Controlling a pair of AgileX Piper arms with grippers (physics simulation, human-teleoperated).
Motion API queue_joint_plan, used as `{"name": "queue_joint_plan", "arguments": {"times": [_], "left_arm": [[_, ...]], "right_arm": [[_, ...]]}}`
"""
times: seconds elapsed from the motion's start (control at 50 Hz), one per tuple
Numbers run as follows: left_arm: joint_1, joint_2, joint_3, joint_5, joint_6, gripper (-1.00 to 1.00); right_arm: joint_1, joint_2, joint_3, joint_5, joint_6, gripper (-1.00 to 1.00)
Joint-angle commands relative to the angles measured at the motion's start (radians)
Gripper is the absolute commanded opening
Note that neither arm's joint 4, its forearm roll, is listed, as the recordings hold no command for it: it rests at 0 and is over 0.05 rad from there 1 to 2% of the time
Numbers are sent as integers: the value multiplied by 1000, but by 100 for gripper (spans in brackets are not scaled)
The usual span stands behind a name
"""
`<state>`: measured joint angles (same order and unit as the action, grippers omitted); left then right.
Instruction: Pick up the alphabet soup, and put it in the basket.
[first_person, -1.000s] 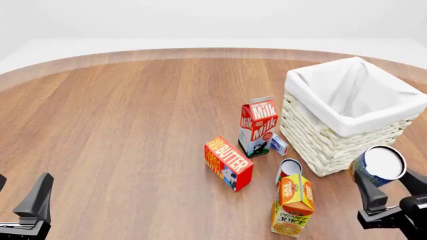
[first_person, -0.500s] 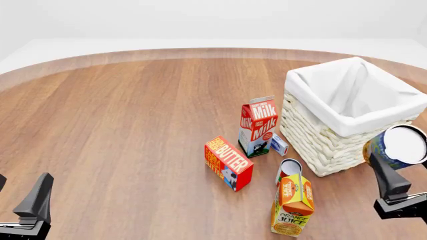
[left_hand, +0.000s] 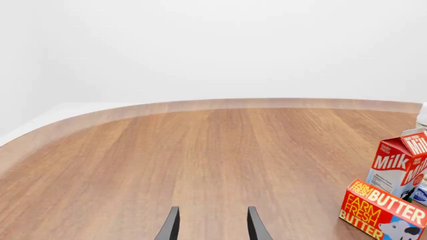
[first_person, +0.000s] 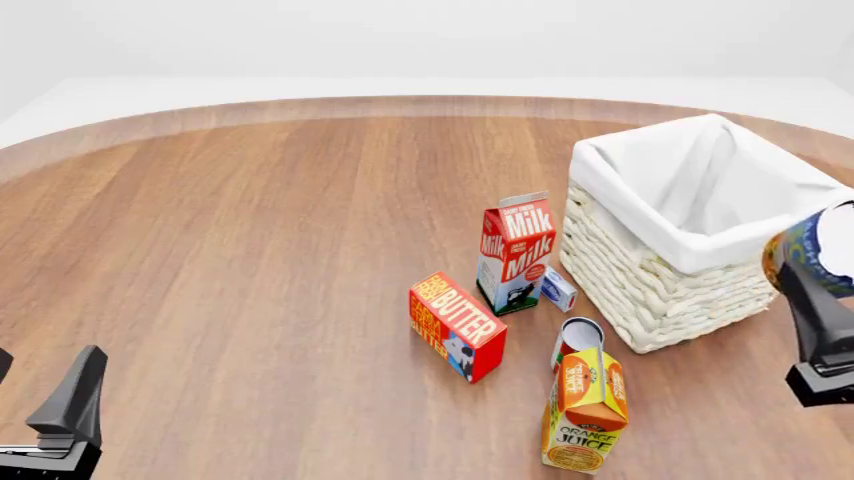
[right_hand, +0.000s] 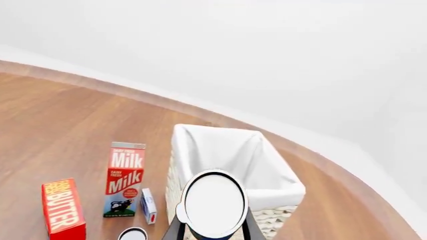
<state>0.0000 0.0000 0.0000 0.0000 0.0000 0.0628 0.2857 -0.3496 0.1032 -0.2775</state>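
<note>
Right hand (right_hand: 212, 231) is gripping the alphabet soup (first_person: 817, 252) by its sidewall, lifted just beside the basket (first_person: 654, 285); rigid, smooth, probably slippery can; left hand (left_hand: 211, 225) is idling narrowly parted.

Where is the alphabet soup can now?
In the front view, the alphabet soup is at the far right, held in the right gripper, raised beside the basket.

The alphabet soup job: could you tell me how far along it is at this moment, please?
Done: the alphabet soup is off the table, shut in the right gripper. In hand: it hangs in the air at the near right side of the basket, not yet over the opening in the front view. Left: carry it over the cloth-lined rim and release it inside. The left gripper is open and idle.
</note>
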Motion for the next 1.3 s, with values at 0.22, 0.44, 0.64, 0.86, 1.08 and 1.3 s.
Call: {"name": "queue_joint_plan", "arguments": {"times": [0.22,0.44,0.64,0.86,1.08,1.3], "left_arm": [[0,0,0,0,0,100],[0,0,0,0,0,100],[0,0,0,0,0,100],[0,0,0,0,0,100],[0,0,0,0,0,100],[0,0,0,0,0,100]], "right_arm": [[-24,58,-107,-13,-2,-100],[-31,108,-179,-6,-17,-100],[-45,153,-231,-6,-33,-100],[-56,227,-297,-20,-41,-100],[-64,294,-340,-25,-22,-100],[-69,364,-375,-35,-3,-100]]}}
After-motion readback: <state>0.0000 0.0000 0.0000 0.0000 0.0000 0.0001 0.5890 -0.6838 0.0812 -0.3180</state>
